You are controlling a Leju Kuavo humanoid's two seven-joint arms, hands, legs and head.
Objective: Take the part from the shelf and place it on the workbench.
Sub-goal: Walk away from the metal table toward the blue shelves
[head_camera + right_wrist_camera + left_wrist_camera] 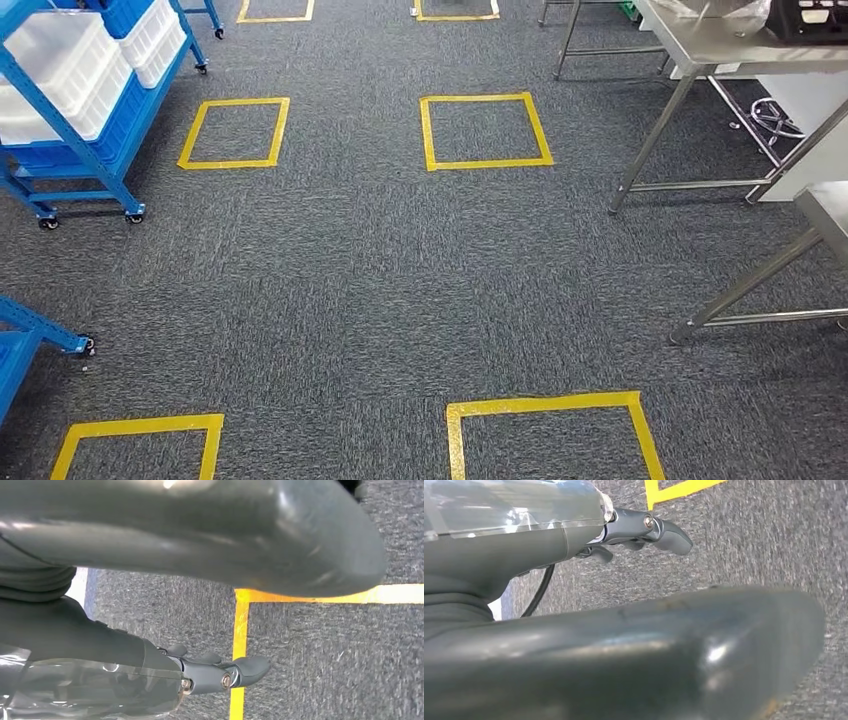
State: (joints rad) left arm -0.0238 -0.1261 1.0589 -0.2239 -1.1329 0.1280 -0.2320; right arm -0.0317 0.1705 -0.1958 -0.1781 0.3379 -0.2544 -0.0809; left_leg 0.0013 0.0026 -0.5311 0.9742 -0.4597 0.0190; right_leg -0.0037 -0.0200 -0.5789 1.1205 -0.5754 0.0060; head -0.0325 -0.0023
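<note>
Carpet [330, 300], grey and flat, filled the middle of the head view and gave wide open room between the furniture. Yellow tape squares marked it: two side by side further off [234, 132] [486, 131], and two nearer ones [140, 428] [550, 405] cut by the lower edge. A blue wheeled shelf [110, 140] stood at the far left, its tiers sloping and loaded with white bins [70, 60]. The foot of another blue frame [30, 335] jutted in lower on the same side. At the far right stood a steel desk [720, 45] on slanted legs, with a dark item [805, 18] on its top. The corner of a second desk [825, 205] sat nearer along the right edge.

The part itself could not be made out. It possibly lay in one of the white bins, so its long axis and heading could not be told.

The left robot hand [644, 530] hung over the carpet near a yellow tape corner, fingers [674, 537] loosely extended and apart, holding nothing. The right robot hand [220, 672] hung beside a yellow tape line, its fingers [252, 666] likewise apart and gripping nothing.
</note>
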